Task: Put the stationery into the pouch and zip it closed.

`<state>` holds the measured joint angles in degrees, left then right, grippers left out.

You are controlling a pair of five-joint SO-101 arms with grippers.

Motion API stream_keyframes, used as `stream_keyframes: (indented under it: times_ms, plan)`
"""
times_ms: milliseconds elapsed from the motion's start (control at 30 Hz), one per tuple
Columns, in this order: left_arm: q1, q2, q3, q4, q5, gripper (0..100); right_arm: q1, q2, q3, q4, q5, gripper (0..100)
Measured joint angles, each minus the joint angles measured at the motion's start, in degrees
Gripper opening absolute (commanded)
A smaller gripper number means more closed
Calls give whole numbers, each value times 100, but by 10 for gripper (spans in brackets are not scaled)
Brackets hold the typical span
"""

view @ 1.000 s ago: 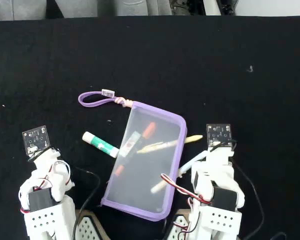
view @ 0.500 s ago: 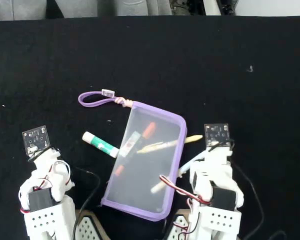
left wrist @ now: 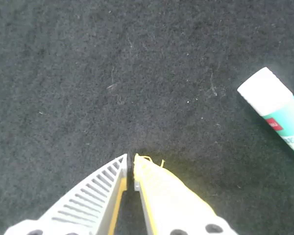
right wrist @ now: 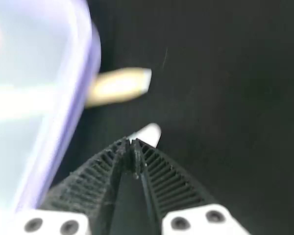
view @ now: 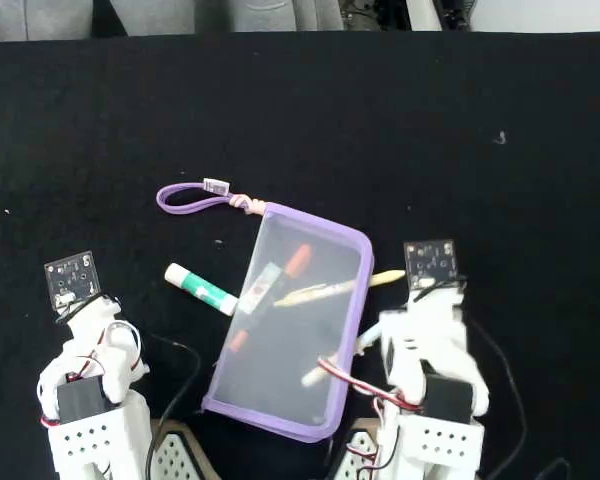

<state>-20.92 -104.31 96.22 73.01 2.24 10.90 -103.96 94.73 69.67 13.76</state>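
Two arms sit at the near edge of the black bench (view: 480,150), with the pouch (view: 290,330) lying flat between them, its clear face up and its purple border tilted so that the wrist strap (view: 190,198) loops away from the far corner. Several pieces of stationery show through the clear face, among them an orange marker (view: 296,260). The yellow pen (view: 385,278) lies partly inside, its end poking out past the purple edge on the side toward the right arm. A pale pen (view: 372,335) also juts from that edge and runs under the right arm. The glue stick (view: 201,289), white with a green label, lies on the bench just beside the pouch's other long edge, touching it at one end and nearer the left arm. The left pincer (left wrist: 131,159) is clenched on nothing, tips together over bare cloth, with the glue stick off to one side. The right pincer (right wrist: 132,144) is likewise clenched, its tips meeting just short of the pale pen's white tip, close beside the pouch's purple edge.
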Motion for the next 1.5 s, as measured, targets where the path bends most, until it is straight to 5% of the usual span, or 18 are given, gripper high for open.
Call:
stream_keyframes:
  times_ms: [233,333,600,1100,1500]
  plan:
    - [0,0,0,0,0,30,396,0,-1002,-1512,826,72]
    - [0,0,0,0,0,30,-149,0,-1257,-1890,905,187]
    - [0,0,0,0,0,30,-1776,536,-2347,-2171,703,156]
    - [0,0,0,0,0,30,-3736,8149,-7727,-1213,220,156]
    - [0,0,0,0,0,30,-4062,12818,-11297,-774,220,156]
